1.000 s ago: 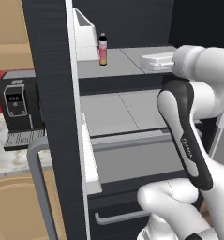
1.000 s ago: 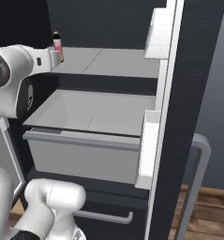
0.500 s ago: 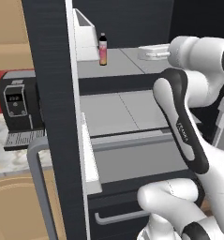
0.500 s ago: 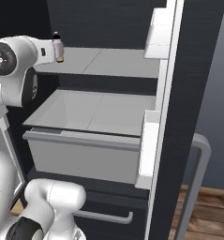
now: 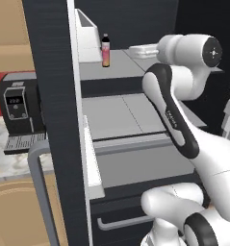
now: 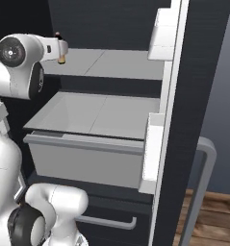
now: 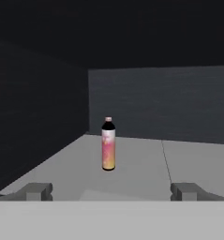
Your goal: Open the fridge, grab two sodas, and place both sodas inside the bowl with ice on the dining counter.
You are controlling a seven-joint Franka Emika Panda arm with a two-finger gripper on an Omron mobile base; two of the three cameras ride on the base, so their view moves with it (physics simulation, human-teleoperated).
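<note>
arm swung in toward shelf — hand [image 7: 111, 191] spread | bottle [image 7: 108, 144] upright ahead

Both base views look down from behind into the open fridge [image 5: 49, 96], sharing its shelves; the hand view faces the bottle [image 7: 108, 143] from near, level

A rendered home kitchen: an open black fridge [image 5: 49, 96] with grey shelves, a black coffee machine [image 5: 18, 108] at nine o'clock on a marble bench [image 5: 15, 163], wood flooring [image 6: 208, 226] at five o'clock.
</note>
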